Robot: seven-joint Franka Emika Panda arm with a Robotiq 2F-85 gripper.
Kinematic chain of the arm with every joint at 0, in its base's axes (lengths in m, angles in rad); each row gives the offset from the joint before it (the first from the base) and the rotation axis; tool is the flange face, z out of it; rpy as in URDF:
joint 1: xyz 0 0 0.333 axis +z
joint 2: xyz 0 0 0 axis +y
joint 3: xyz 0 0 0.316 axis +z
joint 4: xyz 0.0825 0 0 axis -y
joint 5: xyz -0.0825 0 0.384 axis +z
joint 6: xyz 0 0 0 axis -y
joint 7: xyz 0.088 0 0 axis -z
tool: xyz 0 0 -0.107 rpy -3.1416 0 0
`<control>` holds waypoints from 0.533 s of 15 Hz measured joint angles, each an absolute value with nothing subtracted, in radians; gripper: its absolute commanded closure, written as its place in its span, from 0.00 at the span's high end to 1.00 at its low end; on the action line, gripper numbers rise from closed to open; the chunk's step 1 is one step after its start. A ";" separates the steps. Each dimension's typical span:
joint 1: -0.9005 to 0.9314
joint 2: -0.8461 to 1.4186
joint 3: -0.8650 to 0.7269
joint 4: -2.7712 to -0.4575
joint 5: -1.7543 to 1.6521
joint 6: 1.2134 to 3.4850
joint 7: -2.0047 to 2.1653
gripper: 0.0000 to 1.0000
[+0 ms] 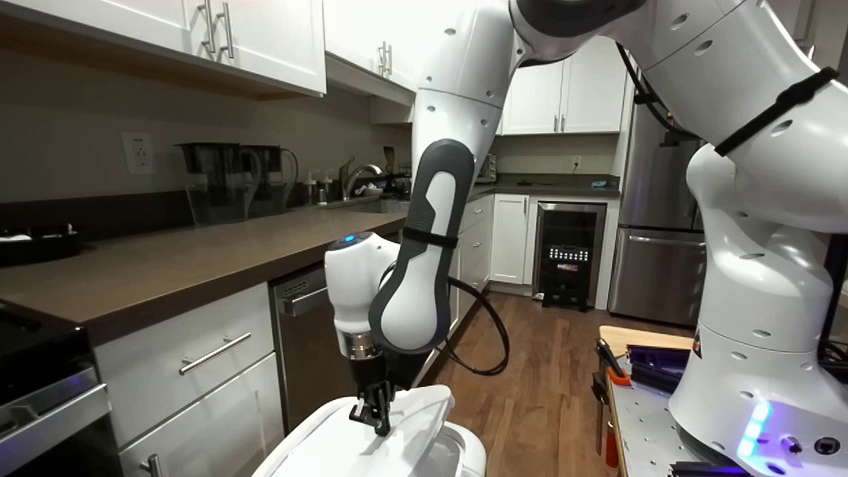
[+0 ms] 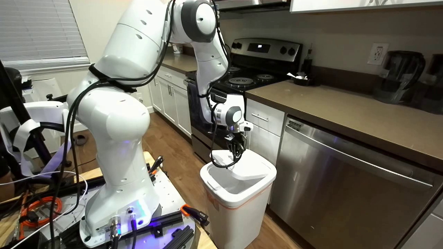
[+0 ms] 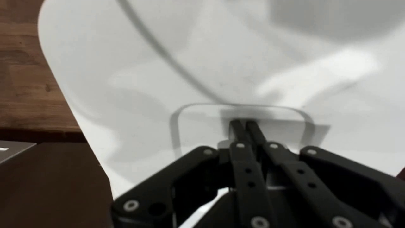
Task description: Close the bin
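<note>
The white bin [image 2: 238, 221] stands on the floor beside the counter; its rim [image 1: 472, 445] shows in an exterior view. Its white lid [image 2: 254, 166] is tilted partly up, with an opening into the bin on the side toward the robot base. The lid also shows in an exterior view [image 1: 414, 430] and fills most of the wrist view [image 3: 126, 95]. My gripper [image 3: 245, 123] is shut and empty. Its fingertips point down at the lid's top, over a rounded outline on it, touching or very close. The gripper also shows in both exterior views [image 1: 376, 424] [image 2: 238, 147].
A dishwasher [image 2: 342, 186] and white drawers [image 1: 192, 358] stand beside the bin under the brown countertop [image 1: 199, 258]. A black stove [image 2: 242, 81] is further along. The robot's table [image 1: 646, 417] stands on the bin's other side. A black cable [image 2: 214, 138] hangs by the gripper.
</note>
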State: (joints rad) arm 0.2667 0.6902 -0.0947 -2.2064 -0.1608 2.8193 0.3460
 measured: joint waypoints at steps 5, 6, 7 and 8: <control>0.312 0.819 -0.144 -2.210 -0.161 3.041 0.346 0.07; 0.330 0.856 -0.163 -2.210 -0.158 3.115 0.346 0.05; 0.341 0.892 -0.172 -2.210 -0.146 3.179 0.345 0.06; 0.347 0.923 -0.172 -2.210 -0.123 3.236 0.339 0.06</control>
State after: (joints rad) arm 0.3467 0.9228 -0.1722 -2.2097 -0.1235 3.2357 0.3394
